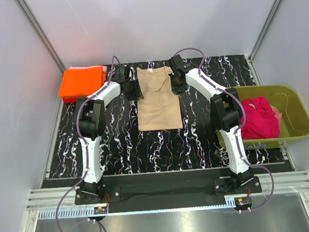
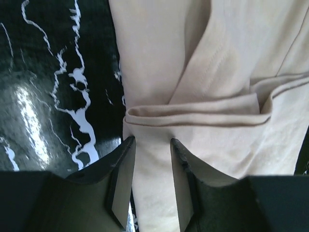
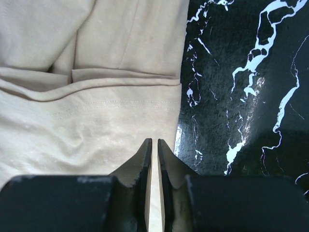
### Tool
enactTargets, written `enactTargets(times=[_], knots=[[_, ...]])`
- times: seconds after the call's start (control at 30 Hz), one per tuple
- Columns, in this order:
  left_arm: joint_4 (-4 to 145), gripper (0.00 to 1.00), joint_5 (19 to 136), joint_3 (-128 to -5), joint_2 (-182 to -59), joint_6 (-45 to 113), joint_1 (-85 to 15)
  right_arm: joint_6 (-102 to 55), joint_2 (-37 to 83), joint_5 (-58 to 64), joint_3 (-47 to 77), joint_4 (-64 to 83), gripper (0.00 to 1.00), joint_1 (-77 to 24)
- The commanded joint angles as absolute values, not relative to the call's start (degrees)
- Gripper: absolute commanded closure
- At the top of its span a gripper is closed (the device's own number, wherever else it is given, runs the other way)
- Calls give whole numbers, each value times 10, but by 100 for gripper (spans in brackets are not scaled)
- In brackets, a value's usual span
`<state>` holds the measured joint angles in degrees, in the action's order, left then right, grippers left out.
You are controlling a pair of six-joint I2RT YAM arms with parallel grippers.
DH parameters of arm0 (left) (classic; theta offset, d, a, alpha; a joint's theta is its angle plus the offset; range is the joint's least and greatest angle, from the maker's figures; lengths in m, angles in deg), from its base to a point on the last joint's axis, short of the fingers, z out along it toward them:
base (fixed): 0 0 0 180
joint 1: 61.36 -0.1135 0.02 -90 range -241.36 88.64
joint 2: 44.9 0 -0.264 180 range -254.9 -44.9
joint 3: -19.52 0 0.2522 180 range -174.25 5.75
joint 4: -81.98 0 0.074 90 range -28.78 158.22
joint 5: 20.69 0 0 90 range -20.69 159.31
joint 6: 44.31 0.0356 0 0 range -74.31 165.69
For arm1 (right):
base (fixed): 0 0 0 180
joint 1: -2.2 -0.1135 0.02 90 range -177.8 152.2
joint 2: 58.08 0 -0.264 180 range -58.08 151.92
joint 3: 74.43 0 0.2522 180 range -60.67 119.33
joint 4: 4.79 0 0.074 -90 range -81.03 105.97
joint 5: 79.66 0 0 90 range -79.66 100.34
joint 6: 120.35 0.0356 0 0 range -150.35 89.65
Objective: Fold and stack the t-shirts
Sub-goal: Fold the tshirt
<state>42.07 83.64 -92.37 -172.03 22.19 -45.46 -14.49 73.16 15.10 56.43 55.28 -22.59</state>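
Note:
A tan-beige t-shirt lies flat at the middle of the black marbled table, its sleeves folded inward. My left gripper hangs over the shirt's left edge, jaws open, cloth showing beneath the gap. My right gripper sits at the shirt's right edge. Its jaws are nearly together, with a thin strip of tan cloth between them. A folded orange t-shirt rests at the back left on a pale pink one. A magenta-red t-shirt lies crumpled in the tub.
An olive-green plastic tub stands at the right edge of the table, next to the right arm. White walls close in the back and sides. Bare marbled table shows in front of the tan shirt.

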Motion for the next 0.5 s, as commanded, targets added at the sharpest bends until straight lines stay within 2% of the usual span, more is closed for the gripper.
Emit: enactTargets(times=[0.0,0.2,0.33,0.47], knots=[[423,60,861,-972,-1731,230,-464,-148,744,166,562,537,85,-226],[401,57,886,-983,-1724,233,-476,-156,773,176,575,534,85,-225],[359,55,874,-975,-1650,241,-477,-158,766,182,587,548,85,-225],[347,54,861,-873,-1541,245,-472,-159,711,162,586,599,74,-226]])
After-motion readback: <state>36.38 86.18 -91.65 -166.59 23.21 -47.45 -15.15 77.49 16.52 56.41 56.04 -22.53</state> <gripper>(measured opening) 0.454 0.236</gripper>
